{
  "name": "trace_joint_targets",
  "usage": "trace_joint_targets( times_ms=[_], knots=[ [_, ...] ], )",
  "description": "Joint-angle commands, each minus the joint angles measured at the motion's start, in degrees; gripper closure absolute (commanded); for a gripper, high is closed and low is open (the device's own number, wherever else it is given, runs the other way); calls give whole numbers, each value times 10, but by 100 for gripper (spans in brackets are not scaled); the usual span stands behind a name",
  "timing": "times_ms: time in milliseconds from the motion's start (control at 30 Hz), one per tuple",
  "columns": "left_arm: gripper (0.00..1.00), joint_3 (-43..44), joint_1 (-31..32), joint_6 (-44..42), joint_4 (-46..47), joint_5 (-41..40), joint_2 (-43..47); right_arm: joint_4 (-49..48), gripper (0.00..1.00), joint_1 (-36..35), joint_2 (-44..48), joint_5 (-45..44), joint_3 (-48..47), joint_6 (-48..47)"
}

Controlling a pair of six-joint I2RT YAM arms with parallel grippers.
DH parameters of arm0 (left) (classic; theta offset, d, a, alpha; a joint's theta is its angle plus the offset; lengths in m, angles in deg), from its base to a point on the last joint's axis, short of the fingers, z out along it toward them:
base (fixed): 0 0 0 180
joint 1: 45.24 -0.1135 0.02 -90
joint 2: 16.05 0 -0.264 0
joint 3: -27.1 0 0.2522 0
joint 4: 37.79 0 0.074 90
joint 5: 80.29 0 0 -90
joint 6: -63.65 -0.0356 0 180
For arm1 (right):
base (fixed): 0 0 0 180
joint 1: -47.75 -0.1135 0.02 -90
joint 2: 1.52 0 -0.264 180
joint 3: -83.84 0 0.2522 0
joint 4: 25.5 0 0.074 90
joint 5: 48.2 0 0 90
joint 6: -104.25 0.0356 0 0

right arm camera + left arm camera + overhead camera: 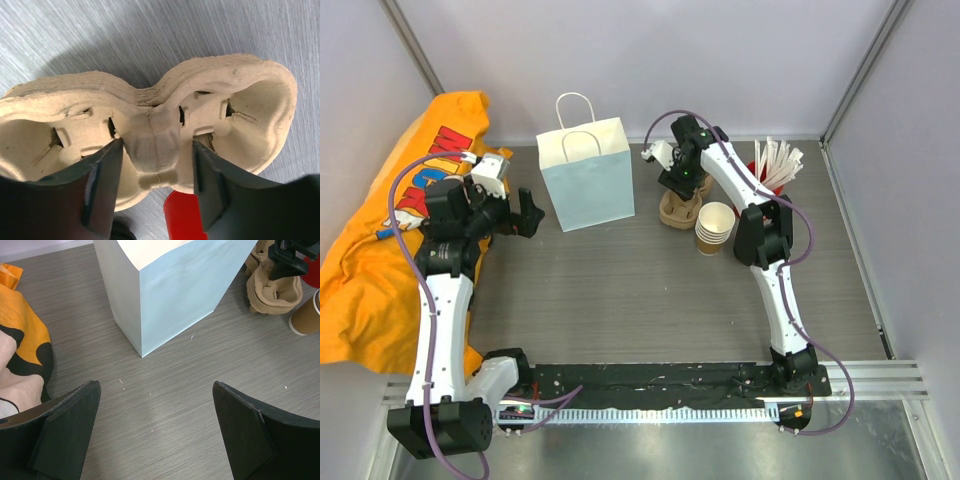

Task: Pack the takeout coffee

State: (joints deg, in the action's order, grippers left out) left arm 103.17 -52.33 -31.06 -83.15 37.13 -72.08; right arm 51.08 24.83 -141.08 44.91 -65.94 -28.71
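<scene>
No lidded coffee cup shows in any view. A stack of moulded pulp cup carriers [677, 213] stands right of the light blue paper bag [588, 180]. My right gripper [680, 182] hangs just over the carriers. In the right wrist view its open jaws [157, 145] straddle the centre ridge of the top carrier [155, 132], one fingertip in each cup well. My left gripper [528, 213] is open and empty, left of the bag. In the left wrist view it [156, 387] hovers over bare table facing the bag [170, 290].
A stack of lidless brown cups [716, 228] stands beside the carriers and also shows in the left wrist view [306, 315]. A red holder [187, 215] with white sticks [778, 160] stands at the back right. Orange cloth [380, 240] covers the left edge.
</scene>
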Motion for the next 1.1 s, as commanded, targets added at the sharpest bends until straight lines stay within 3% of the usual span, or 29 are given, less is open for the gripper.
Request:
trace_joint_targets(
  times_ms=[0, 167, 267, 1067],
  knots=[
    [0, 0, -4, 6, 6, 15, 0, 22, 41, -1, 7, 16, -24, -18],
    [0, -3, -6, 7, 7, 15, 0, 41, 53, -1, 12, 39, -25, -32],
    [0, -2, -5, 7, 8, 17, 1, 43, 71, 0, 18, 44, -24, -34],
    [0, -9, -6, 6, 14, 18, 7, -34, 72, 0, 124, 48, 1, -1]
  ],
)
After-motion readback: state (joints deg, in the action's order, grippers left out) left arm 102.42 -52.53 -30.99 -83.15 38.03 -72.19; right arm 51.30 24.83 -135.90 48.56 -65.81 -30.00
